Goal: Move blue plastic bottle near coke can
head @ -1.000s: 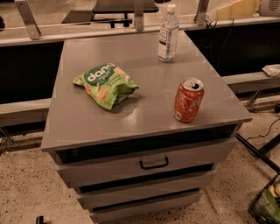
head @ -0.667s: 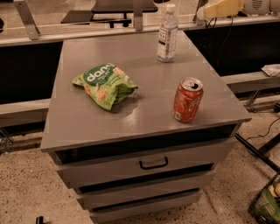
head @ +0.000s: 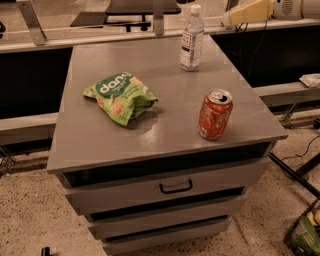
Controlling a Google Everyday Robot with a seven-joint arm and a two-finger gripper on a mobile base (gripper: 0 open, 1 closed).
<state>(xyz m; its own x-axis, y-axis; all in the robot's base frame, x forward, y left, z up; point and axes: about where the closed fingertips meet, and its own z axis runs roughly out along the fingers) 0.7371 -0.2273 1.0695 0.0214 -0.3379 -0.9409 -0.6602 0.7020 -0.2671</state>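
Closer to the blue plastic bottle (head: 192,39) than a second ago, the gripper (head: 248,12) at upper right, spread or closed untellable, should clasp its label squarely, upright.

Three items, one cabinet, one gripper.
One blue plastic bottle (head: 192,39), one coke can (head: 215,115) and one green snack bag (head: 121,97); one grey cabinet (head: 165,137) with three drawers (head: 165,189); one gripper (head: 232,19) at upper right.
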